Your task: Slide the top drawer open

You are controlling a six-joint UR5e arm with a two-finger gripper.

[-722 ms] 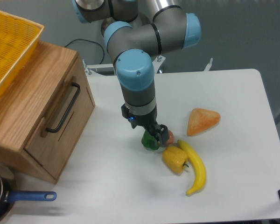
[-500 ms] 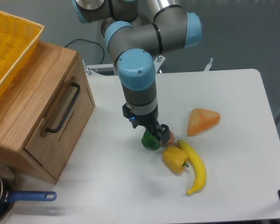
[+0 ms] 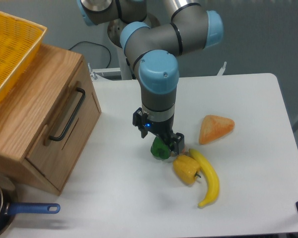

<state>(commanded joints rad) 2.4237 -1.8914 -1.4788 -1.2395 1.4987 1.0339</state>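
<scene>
The top drawer (image 3: 64, 116) is a light-oak front panel with a long black bar handle (image 3: 67, 115), set flush in the oak cabinet at the left. My gripper (image 3: 168, 145) points down near the table's middle, well to the right of the drawer, right over a green pepper (image 3: 160, 148). Its fingers are mostly hidden by the wrist, but the jaws are open and hang well above the pepper without touching it.
A yellow mesh basket (image 3: 10, 49) sits on the cabinet top. A yellow pepper (image 3: 186, 168), a banana (image 3: 208, 178) and an orange wedge (image 3: 216, 128) lie right of the gripper. A pan with a blue handle (image 3: 32, 208) is at the front left corner.
The arm has shifted slightly to the right and the wrist has turned a little above the green pepper. The drawer has not moved.
</scene>
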